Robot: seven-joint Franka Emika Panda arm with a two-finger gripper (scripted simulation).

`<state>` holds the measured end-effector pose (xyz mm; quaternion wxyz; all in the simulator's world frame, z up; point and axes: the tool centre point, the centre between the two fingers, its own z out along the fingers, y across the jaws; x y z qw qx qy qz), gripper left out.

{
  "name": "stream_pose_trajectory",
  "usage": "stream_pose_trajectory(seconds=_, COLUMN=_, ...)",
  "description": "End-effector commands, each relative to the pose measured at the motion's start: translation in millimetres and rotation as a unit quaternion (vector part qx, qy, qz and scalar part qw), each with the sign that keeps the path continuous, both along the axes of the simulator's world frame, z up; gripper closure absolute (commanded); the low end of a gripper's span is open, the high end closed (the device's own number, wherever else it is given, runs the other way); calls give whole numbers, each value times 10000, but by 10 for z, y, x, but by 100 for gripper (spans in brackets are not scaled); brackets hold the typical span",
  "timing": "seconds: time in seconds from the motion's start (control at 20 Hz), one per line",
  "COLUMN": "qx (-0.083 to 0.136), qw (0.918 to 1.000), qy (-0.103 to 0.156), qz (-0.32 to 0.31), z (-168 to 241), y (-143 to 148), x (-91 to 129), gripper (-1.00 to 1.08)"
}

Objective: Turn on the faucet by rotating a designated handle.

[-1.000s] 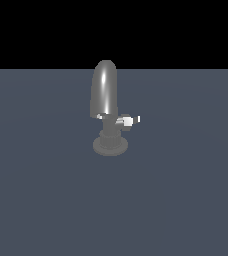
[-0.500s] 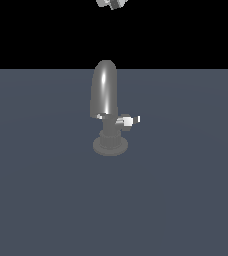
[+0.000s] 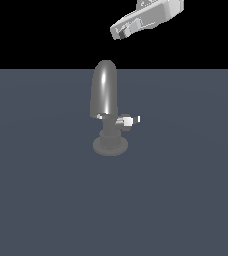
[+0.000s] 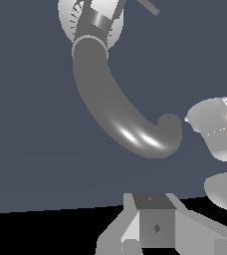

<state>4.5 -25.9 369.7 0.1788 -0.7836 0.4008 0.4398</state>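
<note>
In the exterior view there is one faucet (image 3: 106, 110), a glossy grey metal piece with a tall round-topped arched spout, a short neck and a round disc base, standing upright near the middle of a flat, matte slate-blue tabletop (image 3: 36, 200). One handle (image 3: 128, 121) sticks out sideways from the neck toward the exterior view's right: a short grey stub ending in a bright white blocky tip. One tool (image 3: 120, 32), white and boxy, hangs tilted in the black background above the spout and toward the exterior view's right, well apart from the faucet. Whether its jaws stand wide or narrow cannot be told here.

In the wrist view the same faucet (image 4: 115, 114) appears as a smooth curved tube with bright highlights, rising from its pale disc base. A thin grey bar, probably the handle (image 4: 149, 7), shows beside the base. Grey blocky parts of the tool sit at the frame's edge; their spacing is unclear.
</note>
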Motion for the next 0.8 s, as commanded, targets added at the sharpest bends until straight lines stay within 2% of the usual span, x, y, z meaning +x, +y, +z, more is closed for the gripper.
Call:
stream_pose_trajectory(seconds=0.0, qx=129, qw=9993, qy=270, qz=-243, z=-135, y=-53, x=73, gripper=108)
stream_pose_trajectory(seconds=0.4, qx=507, qw=9881, qy=1071, qz=-981, z=-573, y=-207, x=225, gripper=108)
stream_pose_trajectory(seconds=0.75, qx=829, qw=9674, qy=1759, qz=-1622, z=-980, y=-323, x=280, gripper=108)
